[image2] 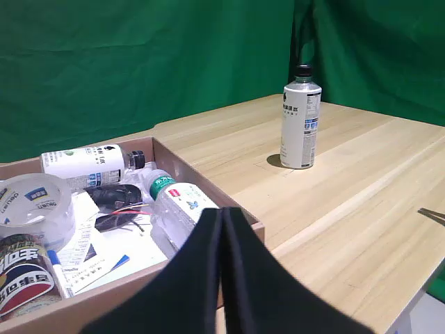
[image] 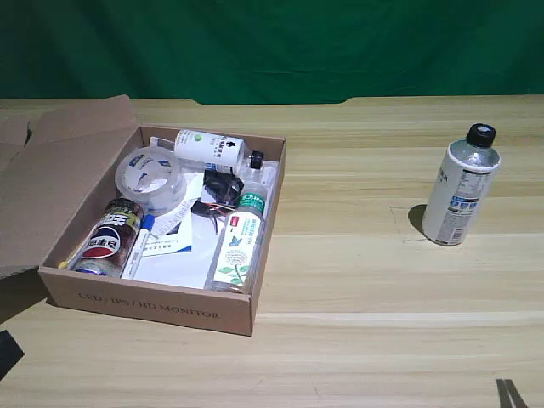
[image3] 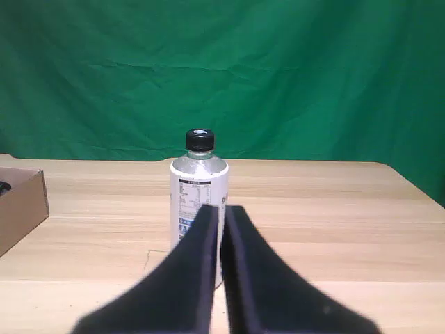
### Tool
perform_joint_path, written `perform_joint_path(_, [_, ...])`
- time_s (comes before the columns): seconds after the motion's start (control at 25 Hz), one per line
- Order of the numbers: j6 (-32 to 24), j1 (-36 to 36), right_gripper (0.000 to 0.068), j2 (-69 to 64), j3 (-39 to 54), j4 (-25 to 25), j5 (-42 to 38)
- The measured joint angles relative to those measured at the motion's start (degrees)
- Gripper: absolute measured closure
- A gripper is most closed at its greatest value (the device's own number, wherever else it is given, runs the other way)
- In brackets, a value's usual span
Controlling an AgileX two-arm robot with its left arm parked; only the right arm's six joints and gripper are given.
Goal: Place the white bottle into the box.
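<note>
The white bottle (image3: 199,202) stands upright on the tabletop (image3: 334,223) straight ahead of the tool (image3: 221,217), whose fingers sit nearly together. Good practice: spread them first, advance level, clamp mid-body below the shoulder, then lift toward the box (image3: 21,209) off to one side.

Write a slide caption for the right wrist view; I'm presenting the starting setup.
Right gripper, fingers nearly together, faces the upright white bottle on the wooden table.
</note>
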Motion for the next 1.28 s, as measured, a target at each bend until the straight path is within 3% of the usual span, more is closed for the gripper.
perform_joint_path(0.56, [0.0,0.0,0.068,0.0,0.0,-0.1,-0.8])
perform_joint_path(0.8, [0.0,0.0,0.068,0.4,-3.7,0.5,-7.1])
perform_joint_path(1.04, [0.0,0.0,0.068,9.9,-14.5,-0.7,-18.0])
perform_joint_path(1.28, [0.0,0.0,0.068,21.3,-15.4,-1.4,-16.6])
